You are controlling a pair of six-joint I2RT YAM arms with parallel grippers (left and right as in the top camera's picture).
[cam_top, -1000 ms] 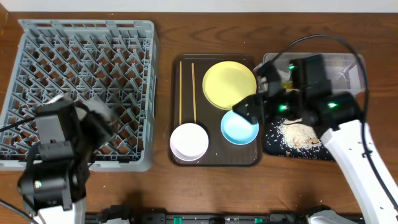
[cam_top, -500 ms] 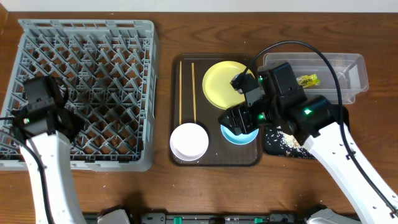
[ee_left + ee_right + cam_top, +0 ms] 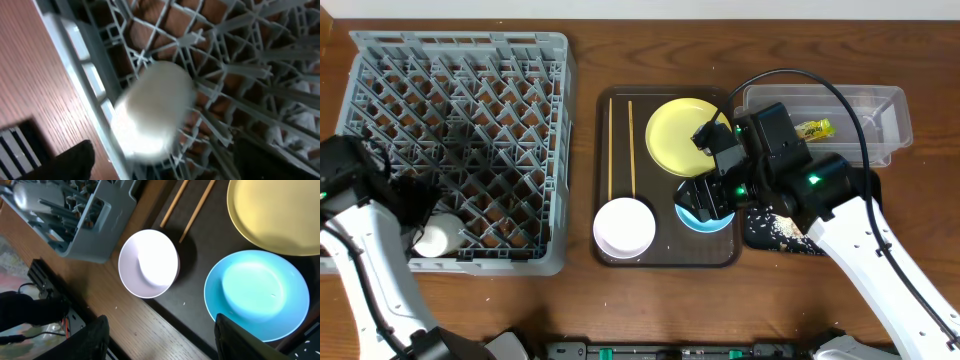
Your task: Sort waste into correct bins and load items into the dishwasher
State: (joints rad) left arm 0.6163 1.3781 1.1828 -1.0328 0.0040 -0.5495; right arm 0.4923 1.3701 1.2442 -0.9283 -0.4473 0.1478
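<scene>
White cup (image 3: 152, 107) lies in the rack (image 3: 250, 65); left tool (image 3: 170, 160) and right tool (image 3: 170, 337) gape empty.

Place: robot lab | cues: wooden table (image 3: 650, 50), grey dish rack (image 3: 460, 110), cable (image 3: 790, 70)

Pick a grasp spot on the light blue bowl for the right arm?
Pinch the rim of the light blue bowl from straight above, straddling its wall. It sits upright on the brown tray and looks too wide to span. Probably use the side away from the yellow plate.
</scene>
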